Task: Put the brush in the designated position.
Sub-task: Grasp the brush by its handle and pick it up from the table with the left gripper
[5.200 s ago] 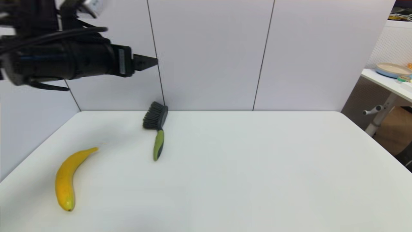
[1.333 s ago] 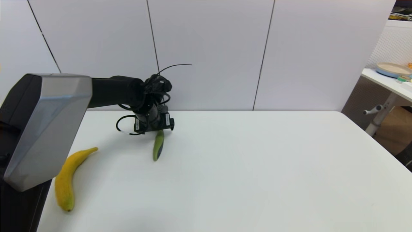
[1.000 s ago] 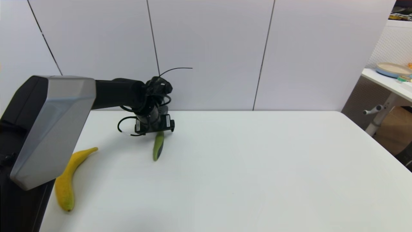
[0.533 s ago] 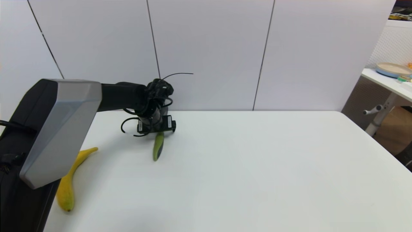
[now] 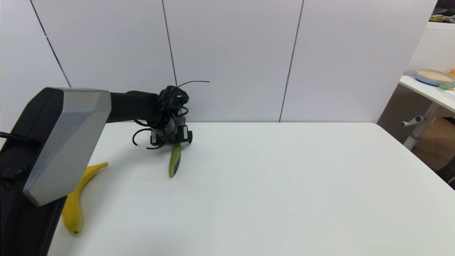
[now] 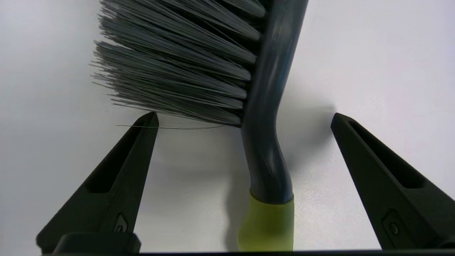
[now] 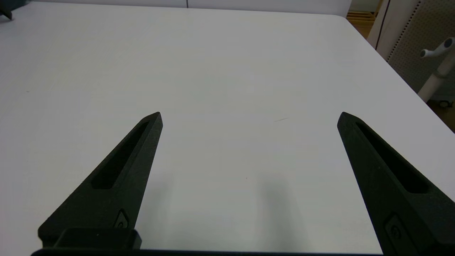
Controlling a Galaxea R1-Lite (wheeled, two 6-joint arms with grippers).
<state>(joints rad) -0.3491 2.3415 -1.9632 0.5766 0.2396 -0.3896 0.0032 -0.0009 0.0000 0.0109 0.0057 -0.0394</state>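
A: Straddling the brush [image 6: 265, 117] neck, left gripper [image 6: 243, 121] fingers wide, far-left near the table [image 5: 284, 199] back edge.
B: Right gripper [image 7: 249, 117] wide over bare table; banana [image 5: 73, 209] near-left.

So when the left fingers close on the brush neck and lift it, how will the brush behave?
The brush neck looks like rigid plastic, so it should stay stiff. Its smooth, glossy surface may slip between the open fingers of the left gripper. Gripped at the neck, the long green handle may tilt it downward.
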